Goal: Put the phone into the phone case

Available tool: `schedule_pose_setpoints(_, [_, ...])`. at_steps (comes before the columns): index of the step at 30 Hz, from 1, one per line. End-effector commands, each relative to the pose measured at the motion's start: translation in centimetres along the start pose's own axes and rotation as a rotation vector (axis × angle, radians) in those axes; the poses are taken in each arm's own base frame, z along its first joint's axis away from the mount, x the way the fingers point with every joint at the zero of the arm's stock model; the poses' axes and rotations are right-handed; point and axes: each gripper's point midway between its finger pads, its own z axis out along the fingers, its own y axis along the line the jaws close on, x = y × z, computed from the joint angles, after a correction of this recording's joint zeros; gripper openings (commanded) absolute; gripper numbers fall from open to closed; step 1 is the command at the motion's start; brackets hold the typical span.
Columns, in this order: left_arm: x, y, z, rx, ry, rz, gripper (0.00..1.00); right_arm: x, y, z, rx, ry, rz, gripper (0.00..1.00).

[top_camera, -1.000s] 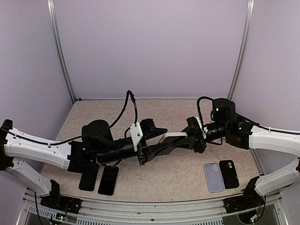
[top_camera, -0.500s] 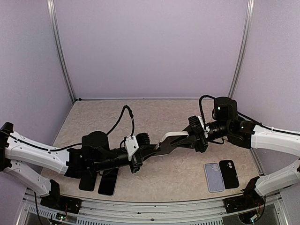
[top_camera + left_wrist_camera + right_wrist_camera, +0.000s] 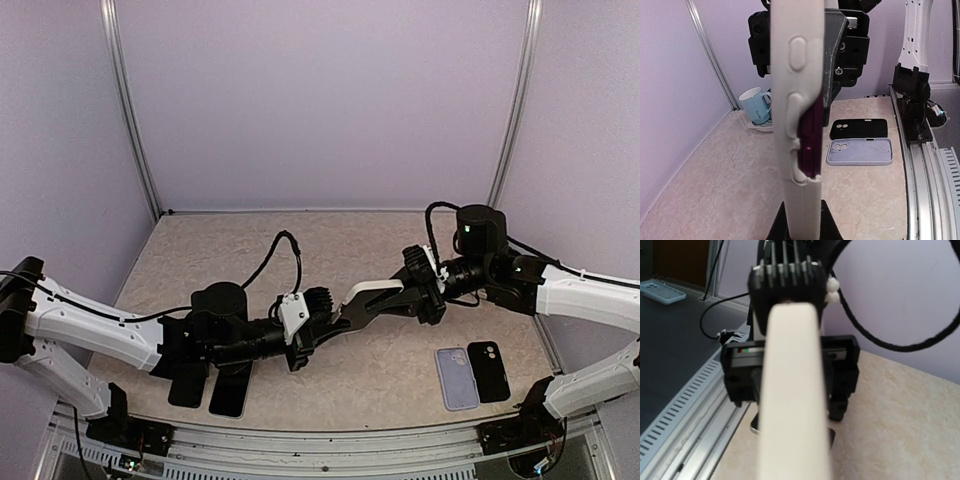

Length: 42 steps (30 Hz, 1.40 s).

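Clamping opposite ends of a white soft-plastic phone case (image 3: pixel 366 292), the left gripper (image 3: pixel 333 320) and right gripper (image 3: pixel 388 302) are holding it aloft over the beige table (image 3: pixel 380 375). A magenta phone (image 3: pixel 811 137) is sitting partly inside.

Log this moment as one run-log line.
left gripper: shut on white case | right gripper: shut on white case | phone: partly seated, one edge sticking out | white case: held in the air
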Motion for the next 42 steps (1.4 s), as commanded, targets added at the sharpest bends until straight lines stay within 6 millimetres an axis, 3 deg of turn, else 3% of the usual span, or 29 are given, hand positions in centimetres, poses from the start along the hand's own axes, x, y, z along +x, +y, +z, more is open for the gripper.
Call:
schedule_pose_setpoints(1, [-1.9,0.2,0.6,-0.002,-0.068,-0.033,0.0,-3.8,-0.6,-0.2,0.007,-0.082,-0.079,0.04])
schedule_pose_setpoints(5, [-3.9,1.1,-0.4,-0.039,-0.172,-0.093,0.0,-2.9,-1.5,-0.2,0.075,-0.088,-0.004,0.51])
schedule_pose_setpoints(6, [-4.6,1.1,-0.7,-0.03,-0.205,-0.106,0.0,-2.7,-1.4,-0.1,0.078,-0.093,0.008,0.58])
schedule_pose_setpoints(8, [-6.2,0.7,-1.3,0.008,-0.271,-0.125,0.0,-2.4,-1.3,-0.1,0.087,-0.108,0.034,0.63])
schedule_pose_setpoints(12, [-7.4,0.3,-1.7,0.051,-0.314,-0.148,0.0,-2.4,-1.0,0.1,0.061,-0.146,0.086,0.53])
schedule_pose_setpoints(21, [-6.8,0.5,-1.2,0.063,-0.296,-0.183,0.0,-2.6,-0.6,0.5,0.015,-0.163,0.111,0.04])
schedule_pose_setpoints(23, [-6.9,1.0,-1.3,0.05,-0.296,-0.188,0.0,-2.6,-1.2,0.5,0.037,-0.147,0.131,0.0])
schedule_pose_setpoints(24, [-6.9,1.3,-1.3,0.035,-0.291,-0.195,0.03,-2.3,-1.9,0.5,0.073,-0.129,0.158,0.0])
schedule_pose_setpoints(26, [-6.2,2.6,-1.2,-0.026,-0.259,-0.219,0.49,-1.6,-4.1,0.1,0.157,-0.082,0.241,0.0])
schedule_pose_setpoints(27, [-5.6,3.6,-1.1,-0.083,-0.23,-0.236,0.68,-1.0,-5.4,-0.2,0.205,-0.053,0.295,0.0])
schedule_pose_setpoints(28, [-4.9,4.6,-1.1,-0.138,-0.2,-0.251,0.8,-0.3,-6.6,-0.6,0.25,-0.022,0.358,0.0])
schedule_pose_setpoints(29, [-3.9,5.7,-1.2,-0.204,-0.162,-0.264,0.86,0.7,-7.8,-1.1,0.308,0.013,0.424,0.0])
schedule_pose_setpoints(35, [1.8,11.2,-3.9,-0.523,0.023,-0.332,0.92,8.0,-13.0,-5.1,0.526,0.155,0.769,0.0])
schedule_pose_setpoints(39, [3.3,13.0,-5.3,-0.624,0.081,-0.361,0.93,13.1,-15.0,-6.5,0.571,0.227,0.999,0.0])
schedule_pose_setpoints(42, [3.3,13.3,-5.9,-0.639,0.081,-0.376,0.93,16.6,-15.6,-6.5,0.544,0.262,1.134,0.0])
